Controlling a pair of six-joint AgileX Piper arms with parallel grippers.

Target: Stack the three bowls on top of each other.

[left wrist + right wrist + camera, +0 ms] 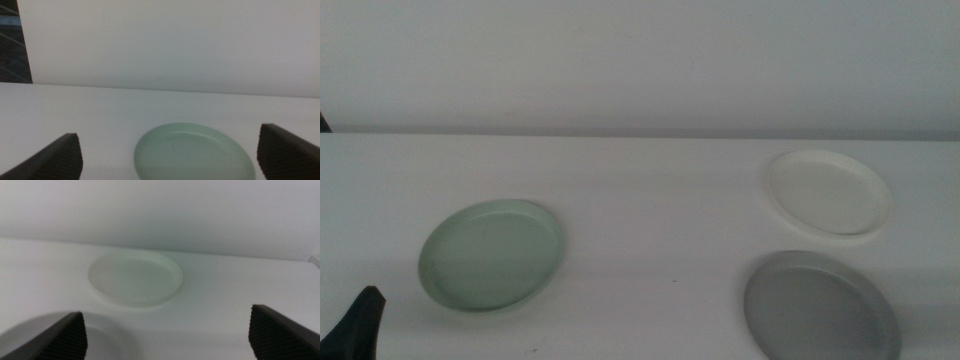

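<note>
Two bowls (829, 192) right (one (820, 306) nearer), third (491, 255) left.

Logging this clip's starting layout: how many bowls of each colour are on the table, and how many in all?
Mint green bowl: 1
White bowl: 1
Grey bowl: 1
Total: 3 bowls, all lying apart on the table, none stacked yet.

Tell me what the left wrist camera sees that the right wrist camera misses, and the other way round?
Only the left wrist view shows the mint green bowl, lying ahead of the open left gripper. Only the right wrist view shows the white bowl and the grey bowl's rim, near the open right gripper. Both show the white table and a pale wall behind it.
</note>
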